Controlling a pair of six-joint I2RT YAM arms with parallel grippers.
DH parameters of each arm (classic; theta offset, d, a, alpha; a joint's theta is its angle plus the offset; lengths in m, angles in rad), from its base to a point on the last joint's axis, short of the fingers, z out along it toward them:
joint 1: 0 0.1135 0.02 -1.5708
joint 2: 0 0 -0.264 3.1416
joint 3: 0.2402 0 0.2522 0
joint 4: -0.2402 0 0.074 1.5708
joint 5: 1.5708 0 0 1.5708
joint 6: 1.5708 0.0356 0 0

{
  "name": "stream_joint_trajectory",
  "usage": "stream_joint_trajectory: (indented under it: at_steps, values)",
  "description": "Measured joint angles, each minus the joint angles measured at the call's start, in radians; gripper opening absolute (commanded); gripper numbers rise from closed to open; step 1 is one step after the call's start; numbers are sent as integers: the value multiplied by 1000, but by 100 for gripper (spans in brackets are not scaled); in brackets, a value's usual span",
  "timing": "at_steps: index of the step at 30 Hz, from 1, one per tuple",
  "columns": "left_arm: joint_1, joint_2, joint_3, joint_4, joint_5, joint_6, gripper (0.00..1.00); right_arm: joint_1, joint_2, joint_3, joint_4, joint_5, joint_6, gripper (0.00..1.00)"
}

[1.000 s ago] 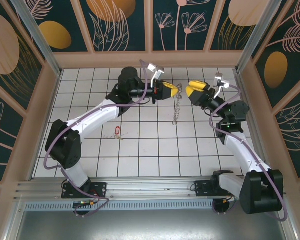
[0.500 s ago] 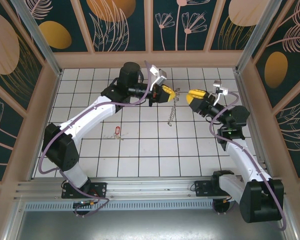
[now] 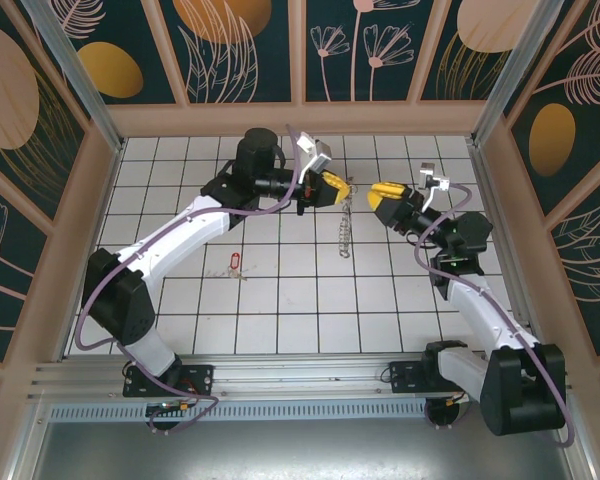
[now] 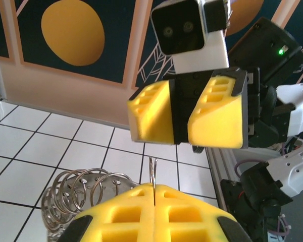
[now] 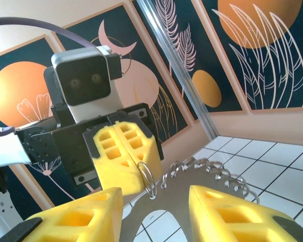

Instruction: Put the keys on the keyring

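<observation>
Little is done: the key (image 3: 234, 263) lies on the bench (image 3: 280, 300), well apart from the 2 arms, not yet threaded. The left claw (image 3: 340, 186) is clenched on the ring (image 3: 346, 222), which dangles below it. The right claw (image 3: 378, 192) is released, jaws partly spread, facing the ring's top loop; whether it touches, I cannot tell.

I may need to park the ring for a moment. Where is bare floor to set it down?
Barest: near tiles between the key and the right arm; also the far-left corner. Crowded: far centre, where the left gripper holds the keyring facing the right gripper, jaws open.
</observation>
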Motion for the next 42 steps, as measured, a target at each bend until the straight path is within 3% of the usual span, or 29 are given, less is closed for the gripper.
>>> stream_joint_trajectory:
  at_steps: [14,29,33,38,42]
  values:
    - [0,-5,-103,300,-2,-219,0,65,104,-9,175,44,85,37]
    - [0,-5,-111,374,10,-281,0,78,124,40,211,55,93,33]
    - [0,-5,-113,383,11,-288,0,87,137,50,216,55,95,27]
    - [0,-5,-113,389,14,-294,0,95,152,55,224,55,99,12]
    - [2,-5,-113,393,14,-298,0,98,154,63,229,53,97,11]
